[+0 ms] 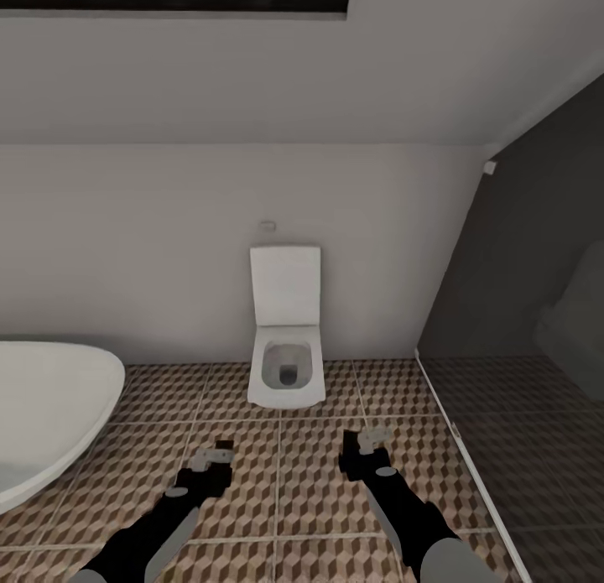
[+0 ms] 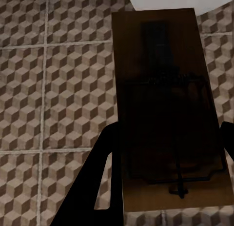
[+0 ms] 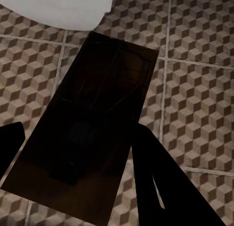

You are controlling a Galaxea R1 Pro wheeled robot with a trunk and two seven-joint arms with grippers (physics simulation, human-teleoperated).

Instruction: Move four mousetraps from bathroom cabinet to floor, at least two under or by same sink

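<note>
The bathroom floor (image 1: 294, 474), tiled in a brown, beige and white cube pattern with pale grout lines, is seen spread ahead of the robot in the head view. It is bounded at the far side by a pale wall (image 1: 151, 247), against which a white toilet (image 1: 286, 348) with its lid raised is set. At the left, the curved rim of a white bathtub (image 1: 50, 407) is seen reaching over the tiles. At the right, the patterned tiles are ended by a pale strip (image 1: 457, 449), beyond which a dark grey tiled patch (image 1: 537, 449) and a dark wall are seen. Open floor is left between the bathtub and that strip, in front of the toilet.

Both arms are held out low over this open stretch, the left end effector (image 1: 211, 459) and the right end effector (image 1: 367, 449) well apart from each other and short of the toilet.

In the left wrist view, a mousetrap (image 2: 165, 113) is seen clamped between the dark fingers (image 2: 100, 172) of the left end effector, its board held above the tiles, its wire spring part facing the camera. In the right wrist view, a second mousetrap (image 3: 92, 123) is likewise gripped between the right end effector's fingers (image 3: 156, 182), tilted across the view, above the floor, with a white rounded edge beyond its far end.
</note>
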